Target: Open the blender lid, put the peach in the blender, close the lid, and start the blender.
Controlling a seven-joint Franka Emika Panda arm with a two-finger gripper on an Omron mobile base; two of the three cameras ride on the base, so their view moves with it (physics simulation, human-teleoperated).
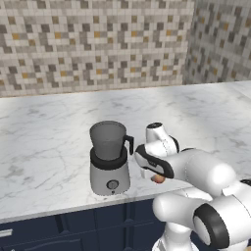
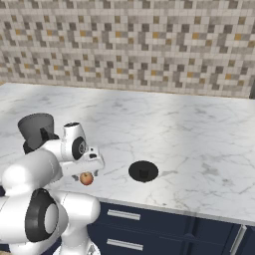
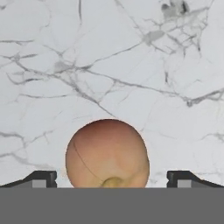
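Peach [image 3: 107,153] on the marble counter [image 3: 131,65], seen from directly above, lower edge cut off at the bottom of the hand view; in the left base view partly hidden under the arm, over half of it showing [image 1: 158,179]. Gripper [image 3: 112,177] poised over the fruit, fingertips [image 3: 41,178] spread wide on either side, apart from its skin. Forearm bent forward and down over the counter edge, hand just right of the blender [image 1: 110,158]. Jar open at the top, partly screened by the arm in the right base view. Blender lid [image 2: 143,171] flat on the counter, to the right of the peach [image 2: 86,178], well apart from the jar.
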